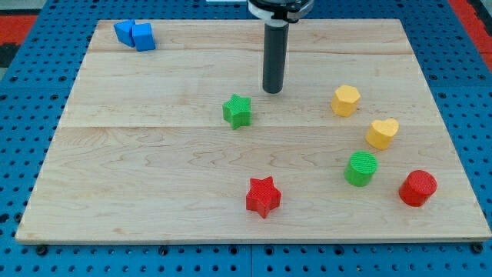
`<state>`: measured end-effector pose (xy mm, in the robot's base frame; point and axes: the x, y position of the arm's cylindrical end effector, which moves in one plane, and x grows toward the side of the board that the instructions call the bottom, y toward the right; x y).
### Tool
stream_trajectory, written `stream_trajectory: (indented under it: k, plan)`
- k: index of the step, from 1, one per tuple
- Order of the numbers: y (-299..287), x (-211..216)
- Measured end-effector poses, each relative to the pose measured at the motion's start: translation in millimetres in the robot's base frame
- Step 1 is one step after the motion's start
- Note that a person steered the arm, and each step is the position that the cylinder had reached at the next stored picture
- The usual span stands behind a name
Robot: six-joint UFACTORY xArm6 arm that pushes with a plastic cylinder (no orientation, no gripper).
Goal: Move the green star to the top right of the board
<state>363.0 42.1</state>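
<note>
The green star lies near the middle of the wooden board. My rod comes down from the view's top, and my tip rests on the board just up and to the right of the green star, a short gap apart from it. The board's top right corner holds no blocks.
A yellow hexagon and a yellow heart lie right of the star. A green cylinder and a red cylinder sit lower right. A red star lies below. Two blue blocks touch at the top left.
</note>
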Motion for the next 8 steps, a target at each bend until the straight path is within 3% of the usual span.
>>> stream_trajectory:
  k: [2, 3, 4, 5, 6, 7, 8]
  plan:
    - [27.0, 109.0]
    - [-17.4, 126.0]
    - [-46.6, 99.2]
    - [-8.7, 40.8]
    - [9.8, 28.5]
    - [7.9, 80.1]
    - [-21.5, 91.7]
